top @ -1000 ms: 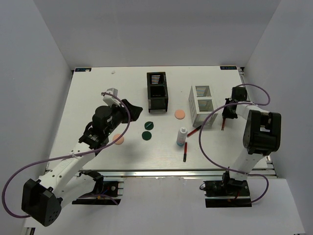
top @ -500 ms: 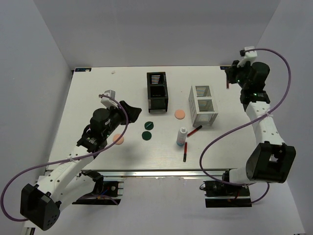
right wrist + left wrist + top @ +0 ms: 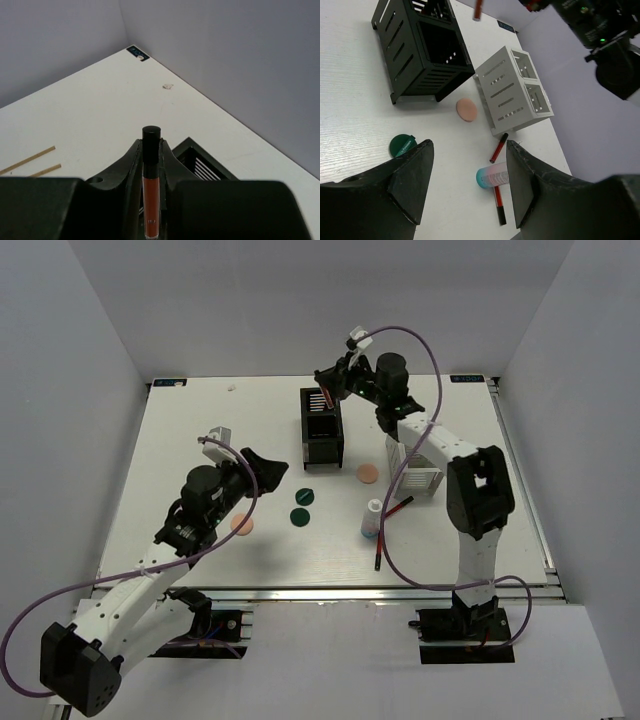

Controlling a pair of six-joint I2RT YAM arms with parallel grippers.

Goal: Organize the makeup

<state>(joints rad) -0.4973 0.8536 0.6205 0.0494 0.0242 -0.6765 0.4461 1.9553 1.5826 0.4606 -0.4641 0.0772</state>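
Note:
My right gripper (image 3: 333, 390) is shut on a dark red tube with a black cap (image 3: 151, 175) and holds it above the back of the black organizer (image 3: 321, 427). My left gripper (image 3: 262, 465) is open and empty, hovering left of the two dark green discs (image 3: 303, 506). In the left wrist view, a white bottle (image 3: 492, 176) lies between two red tubes (image 3: 498, 148). One peach puff (image 3: 368, 473) lies by the white organizer (image 3: 415, 453), and another (image 3: 241, 524) lies under my left arm. Two tan sticks (image 3: 27, 160) lie on the table.
The black organizer's open top (image 3: 210, 160) is just beyond and below my right fingers. The white organizer (image 3: 512, 90) stands right of the black one (image 3: 427, 50). Grey walls enclose the table on three sides.
My right arm has swung from the table's right side to the back, above the black organizer, carrying the red tube. My left arm has barely shifted.

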